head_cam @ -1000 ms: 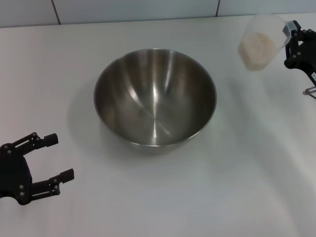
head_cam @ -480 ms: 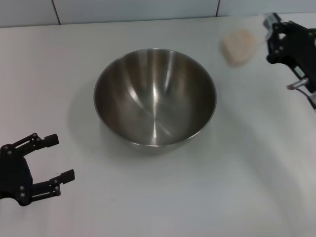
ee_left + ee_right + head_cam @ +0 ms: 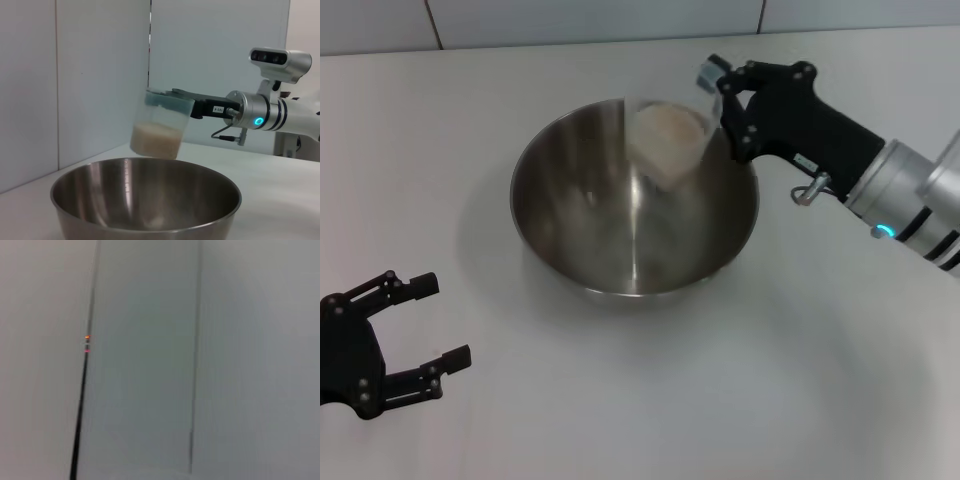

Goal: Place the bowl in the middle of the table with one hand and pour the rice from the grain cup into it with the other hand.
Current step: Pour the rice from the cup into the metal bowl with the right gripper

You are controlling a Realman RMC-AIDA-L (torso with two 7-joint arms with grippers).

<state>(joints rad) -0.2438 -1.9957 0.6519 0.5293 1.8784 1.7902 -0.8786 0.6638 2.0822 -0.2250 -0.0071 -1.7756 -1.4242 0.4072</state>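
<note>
1. Stainless-steel bowl sits on the white tabletop, about in its middle.
2. Right gripper reaches in above the bowl's far right rim, its jaws closed on the rim of the grain cup.
3. Clear cup hangs above the bowl, only slightly tilted, with the rice heaped in its bottom.
4. Left gripper rests near the tabletop's near left corner, jaws spread wide and holding nothing.

Silver bowl, cream rice, white table
</note>
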